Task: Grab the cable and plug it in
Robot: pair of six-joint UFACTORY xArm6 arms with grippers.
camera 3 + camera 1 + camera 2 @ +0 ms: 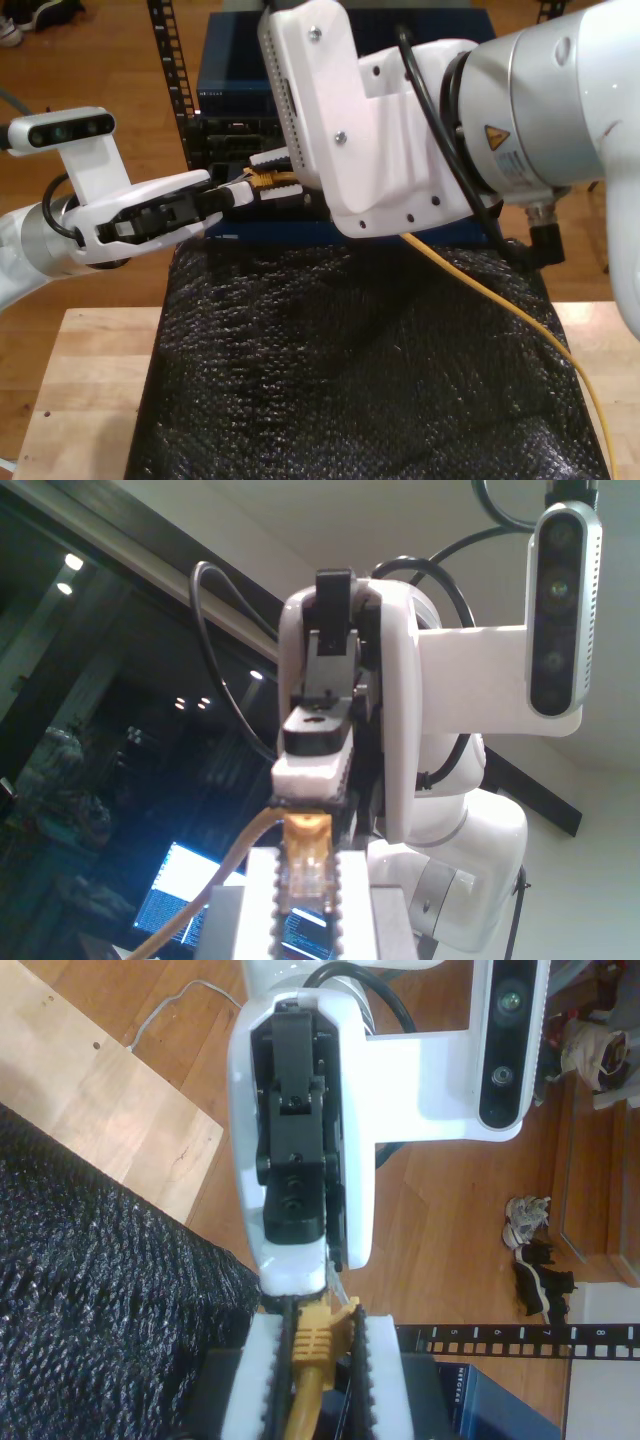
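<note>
While both grippers meet before the blue network switch (240, 80) | my first gripper (305, 880) clamps the cable (500, 300) plug (305, 845) | my second gripper (318, 1325) clamps its yellow boot (312, 1350) | I'd keep one firm grip and align the plug squarely.

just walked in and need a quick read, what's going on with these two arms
My first gripper pinches the yellow cable at its clear-tipped plug; my second gripper pinches it just behind. In the exterior view they meet before the blue rack unit, above the black mat, with the plug not yet in a port.
</note>
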